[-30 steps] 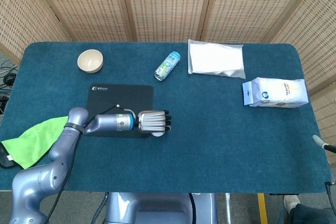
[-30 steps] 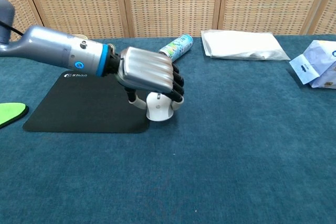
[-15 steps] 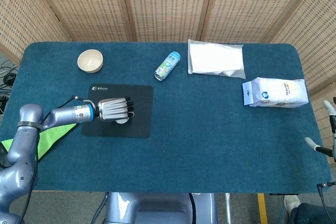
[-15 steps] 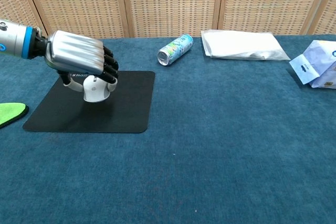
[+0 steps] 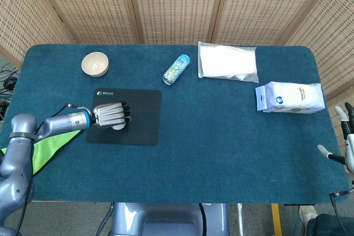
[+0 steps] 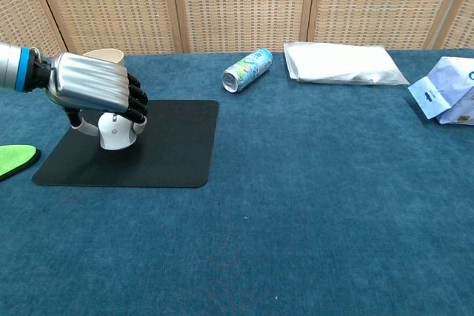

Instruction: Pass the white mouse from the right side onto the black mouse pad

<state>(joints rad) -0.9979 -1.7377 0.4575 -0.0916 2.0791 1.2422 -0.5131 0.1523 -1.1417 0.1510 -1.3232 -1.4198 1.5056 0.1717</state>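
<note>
Left hand (image 6: 92, 90) curled down over the white mouse (image 6: 115, 132), gripping it on the black mouse pad (image 6: 167, 146); mouse top hidden beneath the fingers. Right hand (image 5: 344, 136) cut off at the worktop's (image 5: 221, 136) edge, open and empty.

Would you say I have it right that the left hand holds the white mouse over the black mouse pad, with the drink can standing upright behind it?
Not quite: the drink can lies on its side, as the chest view shows. The left hand does hold the white mouse over the black mouse pad.
</note>
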